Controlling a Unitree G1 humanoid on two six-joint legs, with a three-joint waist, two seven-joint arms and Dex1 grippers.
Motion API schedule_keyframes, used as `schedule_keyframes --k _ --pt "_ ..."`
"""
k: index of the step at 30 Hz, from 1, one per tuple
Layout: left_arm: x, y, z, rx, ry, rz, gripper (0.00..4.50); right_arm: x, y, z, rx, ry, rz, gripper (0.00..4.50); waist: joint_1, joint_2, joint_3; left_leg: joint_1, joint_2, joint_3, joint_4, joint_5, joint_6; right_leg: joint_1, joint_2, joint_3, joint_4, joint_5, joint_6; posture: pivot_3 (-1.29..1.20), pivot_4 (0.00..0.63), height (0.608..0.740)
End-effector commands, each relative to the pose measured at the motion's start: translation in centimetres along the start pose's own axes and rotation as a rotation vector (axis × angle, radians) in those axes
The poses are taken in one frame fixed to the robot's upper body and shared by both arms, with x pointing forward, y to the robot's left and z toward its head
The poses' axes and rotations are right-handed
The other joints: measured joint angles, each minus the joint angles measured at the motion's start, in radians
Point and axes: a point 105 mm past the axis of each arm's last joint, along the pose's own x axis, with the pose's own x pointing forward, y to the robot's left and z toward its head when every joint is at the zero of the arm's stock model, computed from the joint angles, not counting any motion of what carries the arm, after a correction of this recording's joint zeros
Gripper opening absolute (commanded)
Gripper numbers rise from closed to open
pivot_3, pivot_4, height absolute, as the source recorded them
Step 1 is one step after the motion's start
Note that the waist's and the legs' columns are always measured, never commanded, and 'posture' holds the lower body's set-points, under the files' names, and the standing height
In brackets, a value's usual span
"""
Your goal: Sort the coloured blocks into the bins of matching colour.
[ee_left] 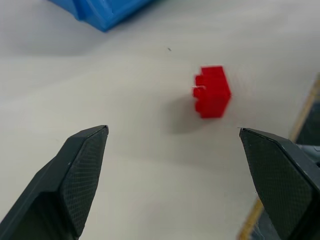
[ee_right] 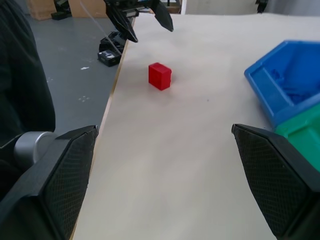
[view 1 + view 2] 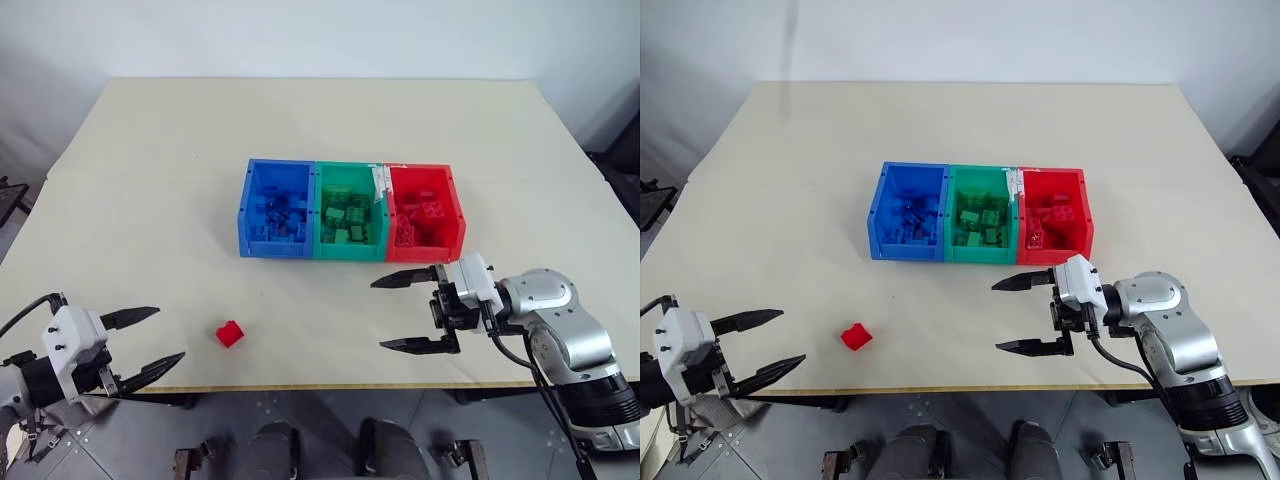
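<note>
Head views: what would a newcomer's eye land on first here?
The row of bins, blue, green and red, sits mid-table with bricks inside. One red block lies alone near the table's front edge. The left gripper and right gripper flank it, jaws open, holding nothing.

Lab or workshop test space — plain white walls [image 3: 300, 35], bare beige table [image 3: 150, 190], grey concrete floor [image 2: 75, 55] with cardboard boxes [image 2: 85, 6] and loose black gear [image 2: 111, 50] — nothing domestic.
</note>
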Motion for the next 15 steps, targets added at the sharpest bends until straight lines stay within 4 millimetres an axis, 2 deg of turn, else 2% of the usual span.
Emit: schedule_keyframes --k 1,4,7,10,13,15 --pt "1.8 -1.0 1.3 0.070 0.008 -0.049 4.48 -0.6 -0.4 0.3 -0.027 -0.006 -0.029 4.50 -0.001 0.000 0.000 0.000 0.000 0.000 0.000 0.000 0.000 0.000 0.000 0.000 0.000 0.000 0.000 0.00 0.150 0.740" --pt "3.8 -1.0 1.5 0.090 0.019 -0.053 4.48 -1.5 -0.7 0.0 -0.025 0.004 -0.079 4.50 -0.001 0.001 0.000 0.000 0.000 0.000 -0.001 0.000 0.000 0.000 0.000 0.000 0.000 0.000 0.000 0.00 0.150 0.740" --pt "5.9 -1.0 0.7 0.104 0.065 -0.061 4.48 -2.7 -0.7 -0.3 -0.029 -0.001 -0.136 4.50 0.001 0.001 0.000 0.000 0.000 0.001 -0.001 0.000 0.000 0.000 0.001 0.000 0.000 0.000 0.000 0.00 0.150 0.740" --pt "6.8 -0.4 -0.6 0.095 0.122 -0.056 4.48 -4.0 0.1 -0.9 -0.019 0.042 -0.156 4.50 0.000 0.001 0.000 0.000 0.000 0.002 -0.002 0.000 0.000 -0.001 0.001 0.000 0.000 0.000 0.000 0.00 0.150 0.740" --pt "7.2 -0.3 -1.0 0.089 0.131 -0.073 3.91 -4.6 0.4 -1.0 -0.011 0.058 -0.187 4.50 -0.002 0.001 0.000 0.000 0.000 0.003 -0.002 0.000 0.000 -0.002 0.002 -0.001 0.000 0.000 0.000 0.00 0.150 0.740" --pt "7.5 -0.5 -1.3 0.078 0.124 -0.103 3.33 -5.2 0.6 -1.1 -0.007 0.070 -0.220 4.50 -0.001 0.001 0.000 0.000 0.000 0.004 -0.002 0.000 0.000 -0.002 0.002 0.000 0.000 0.000 0.000 0.00 0.150 0.740"
